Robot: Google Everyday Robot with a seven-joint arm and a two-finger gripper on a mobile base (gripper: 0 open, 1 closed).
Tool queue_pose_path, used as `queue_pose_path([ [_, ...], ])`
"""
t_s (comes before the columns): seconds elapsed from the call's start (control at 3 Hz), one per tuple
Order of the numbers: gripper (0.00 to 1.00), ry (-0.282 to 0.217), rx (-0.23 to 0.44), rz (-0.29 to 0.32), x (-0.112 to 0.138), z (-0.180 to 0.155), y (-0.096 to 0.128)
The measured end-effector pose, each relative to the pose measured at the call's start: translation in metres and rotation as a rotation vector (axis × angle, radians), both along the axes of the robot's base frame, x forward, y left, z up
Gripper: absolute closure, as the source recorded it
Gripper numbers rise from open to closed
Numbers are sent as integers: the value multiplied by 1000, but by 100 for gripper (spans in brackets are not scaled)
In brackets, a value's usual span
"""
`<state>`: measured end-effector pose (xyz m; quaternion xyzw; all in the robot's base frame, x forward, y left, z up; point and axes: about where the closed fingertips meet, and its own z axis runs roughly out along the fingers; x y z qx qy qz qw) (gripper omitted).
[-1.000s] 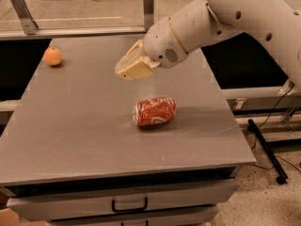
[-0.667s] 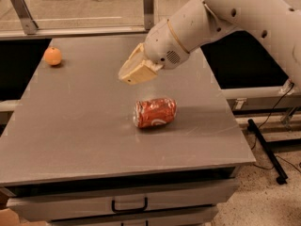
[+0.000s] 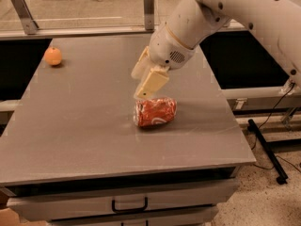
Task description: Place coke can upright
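The can [image 3: 155,112] lies on its side near the middle of the table [image 3: 75,140], a little to the right. Its long axis runs roughly left to right, and one silver end faces left. The gripper [image 3: 138,84] hangs just above and slightly beyond that left end, tilted down towards it from the far right. Its jaws stand parted and hold nothing. The lower fingertip [image 3: 141,95] is very close to the top of the can, though I cannot tell whether it touches. As I see it, the coming move turns on that closeness. The can sits directly below and a touch to the right of the gripper, so a short drop would set the jaws across the can's width. From there it could be gripped and tipped onto one end. The can is thin red-orange aluminium with white script, and its wall looks crumpled, so I would expect it to give under a hard squeeze and to roll if nudged sideways. The fingers are flat, cream-coloured paddles on a smooth white wrist. The tabletop is matte grey and flat. An orange [image 3: 53,56] sits well apart at the far left corner, out of the way.
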<state>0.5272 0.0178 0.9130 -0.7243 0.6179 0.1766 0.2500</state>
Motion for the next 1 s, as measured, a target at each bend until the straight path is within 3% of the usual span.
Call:
queue_pose_path([
  [0.33,0,17,-87,-19,3,-5,-12],
  [0.67,0,34,-163,-31,0,-15,-23],
  [1.0,0,16,-236,-55,-10,-28,-38],
])
